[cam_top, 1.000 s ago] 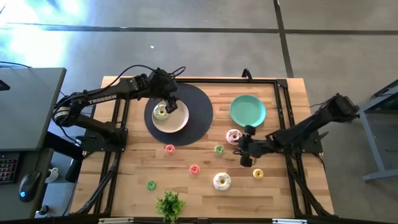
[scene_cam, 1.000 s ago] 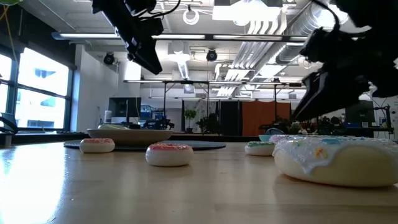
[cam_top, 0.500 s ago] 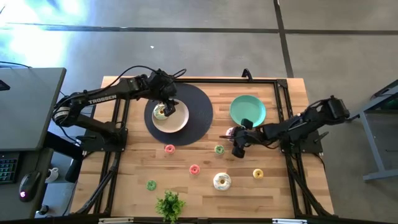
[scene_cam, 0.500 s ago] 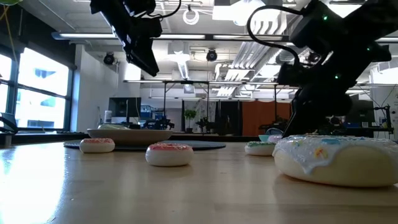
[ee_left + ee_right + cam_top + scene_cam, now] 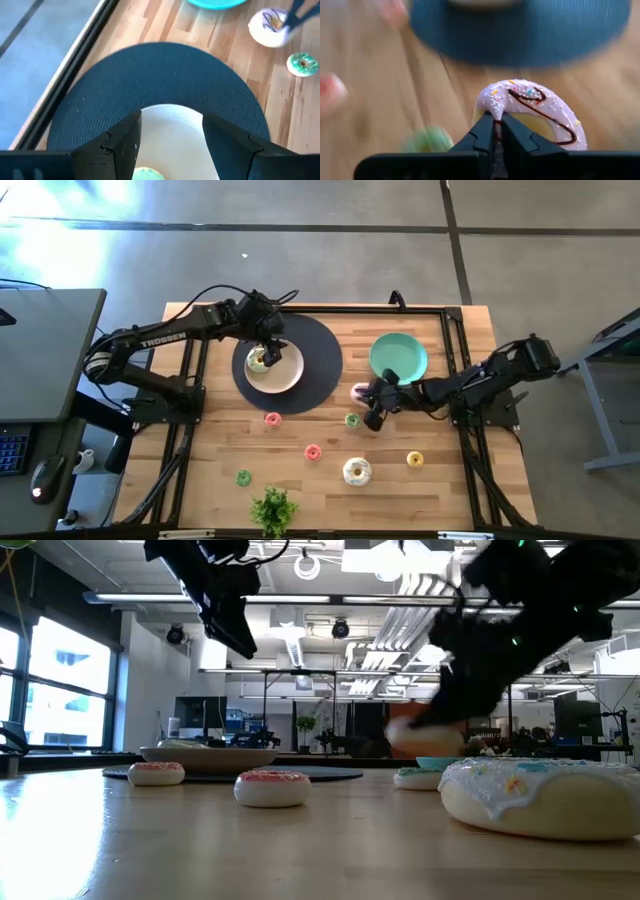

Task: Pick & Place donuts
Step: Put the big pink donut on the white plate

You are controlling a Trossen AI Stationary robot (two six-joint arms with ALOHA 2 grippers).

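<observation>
My right gripper is shut on a pink-iced donut just left of the teal plate. The low view shows this donut as a pink blur above table height. My left gripper hangs open over the beige plate, which rests on a dark round mat. A green-iced donut lies on that plate below the open fingers. My right gripper pinches the pink donut's ring at the edge nearest the wrist between its two fingers. The fingers come from the table's right, slanting down. The donut is tilted beyond the fingertips and appears lifted off the wood.
A small green donut lies right beside my right gripper. Further small donuts lie at pink, red, green and yellow. A white-iced donut and a leafy plant stand near the front edge.
My right gripper has moved toward the table's left and far side, onto the pink donut. The donut has shifted a little toward the left and now shows raised in the low view.
</observation>
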